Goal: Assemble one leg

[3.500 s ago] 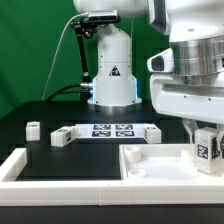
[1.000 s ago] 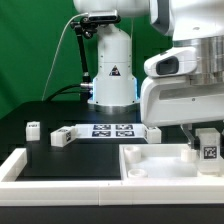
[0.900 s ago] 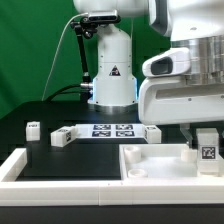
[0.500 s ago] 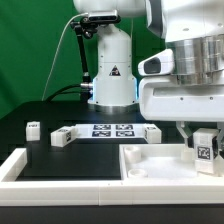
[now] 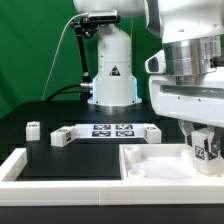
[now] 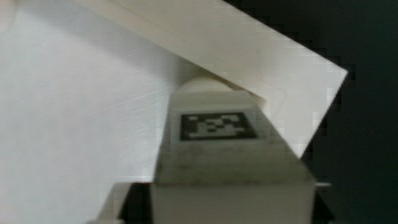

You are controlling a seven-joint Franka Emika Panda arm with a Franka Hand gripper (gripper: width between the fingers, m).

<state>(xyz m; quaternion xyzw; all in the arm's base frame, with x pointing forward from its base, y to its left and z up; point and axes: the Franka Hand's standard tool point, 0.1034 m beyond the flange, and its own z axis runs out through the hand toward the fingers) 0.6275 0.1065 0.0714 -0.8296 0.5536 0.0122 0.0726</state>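
One leg [image 5: 203,151] is being pinched between the two fingers of the gripper [image 5: 206,157], low in the lower right of the exterior frame, and it is standing upright with its black-and-white tag facing the camera. It is standing in the right part of the big white tray [image 5: 150,163], down at wall height. On the wrist camera the leg [image 6: 217,130] is filling the middle, tag showing, with the tray's pale surface [image 6: 80,100] behind it and a raised wall edge running beside its tip. Farther back, the marker board [image 5: 108,130] is lying flat at mid-frame in front of the robot base [image 5: 112,70]. Over at the exterior view's left, a small white block [image 5: 33,127] is sitting alone on the dark table [image 5: 60,115], well apart from the gripper
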